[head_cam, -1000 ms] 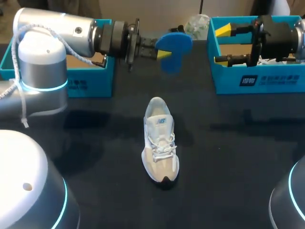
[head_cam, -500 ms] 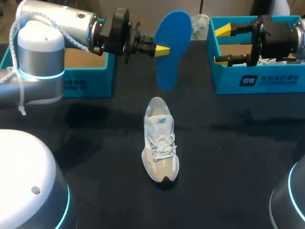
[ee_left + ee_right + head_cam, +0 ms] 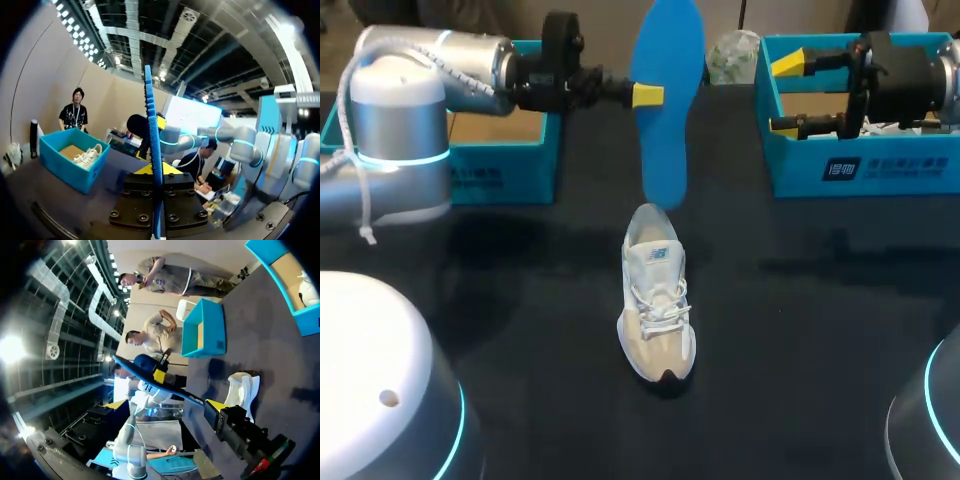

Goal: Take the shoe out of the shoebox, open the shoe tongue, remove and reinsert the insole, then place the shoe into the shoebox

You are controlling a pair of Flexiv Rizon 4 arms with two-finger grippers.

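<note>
Reinserting is judged to be the step in hand: the blue insole (image 3: 667, 100) is clamped by the left gripper (image 3: 642, 96) and held upright, its lower end just above the heel of the white shoe (image 3: 657, 295), which is set on its sole on the table between the two boxes; for the next move the insole would need to be tilted and fed toe-first into the collar, the shoe probably being steadied; the right gripper (image 3: 782, 94) is held wide apart, with nothing between its fingers, over the right shoebox (image 3: 860, 170), where what looks like a second white shoe is seen; only brown card is seen in the left shoebox (image 3: 505, 175)
</note>
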